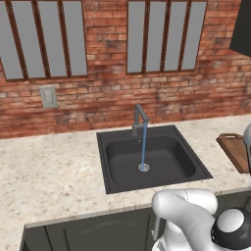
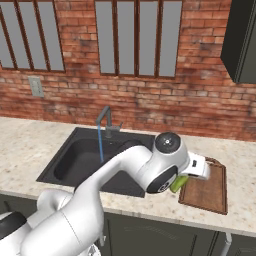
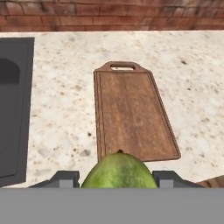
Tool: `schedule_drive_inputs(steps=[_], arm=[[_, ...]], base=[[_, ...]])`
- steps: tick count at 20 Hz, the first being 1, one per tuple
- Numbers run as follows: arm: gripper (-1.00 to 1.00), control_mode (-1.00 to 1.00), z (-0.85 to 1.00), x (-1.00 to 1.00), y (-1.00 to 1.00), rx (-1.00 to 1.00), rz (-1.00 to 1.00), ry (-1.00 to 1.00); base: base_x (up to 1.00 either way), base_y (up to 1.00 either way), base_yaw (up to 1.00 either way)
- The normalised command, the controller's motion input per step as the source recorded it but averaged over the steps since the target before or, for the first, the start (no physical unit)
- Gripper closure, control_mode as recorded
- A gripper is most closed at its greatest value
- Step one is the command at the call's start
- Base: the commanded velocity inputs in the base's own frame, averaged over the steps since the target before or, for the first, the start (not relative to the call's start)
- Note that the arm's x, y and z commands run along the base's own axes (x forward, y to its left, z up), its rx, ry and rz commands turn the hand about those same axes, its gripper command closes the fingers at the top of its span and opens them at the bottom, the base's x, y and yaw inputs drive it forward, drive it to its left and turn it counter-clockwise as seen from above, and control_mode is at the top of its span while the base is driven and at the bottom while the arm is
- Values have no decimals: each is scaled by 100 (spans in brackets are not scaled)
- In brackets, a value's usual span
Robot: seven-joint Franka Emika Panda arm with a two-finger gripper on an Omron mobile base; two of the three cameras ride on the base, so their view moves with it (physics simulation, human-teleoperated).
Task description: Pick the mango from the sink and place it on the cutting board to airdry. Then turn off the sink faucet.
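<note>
Grainy wooden cutting board [image 3: 133,116], speckled stone counter [image 3: 61,109]

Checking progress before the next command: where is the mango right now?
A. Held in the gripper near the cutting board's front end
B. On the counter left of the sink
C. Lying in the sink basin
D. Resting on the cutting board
A: the hand view shows the mango between the gripper's fingers, just short of the bare cutting board.
</note>
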Motion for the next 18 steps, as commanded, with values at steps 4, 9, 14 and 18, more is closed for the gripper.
schedule_drive_inputs(steps=[4,9,14,18], arm=[[100,-100,-7,19,-23,0,0,0],[100,-100,-19,12,-17,0,0,0],[100,-100,-22,8,-14,0,0,0],[100,-100,-23,15,-8,0,0,1]], base=[[0,0,0],[0,0,0],[0,0,0],[0,0,0]])
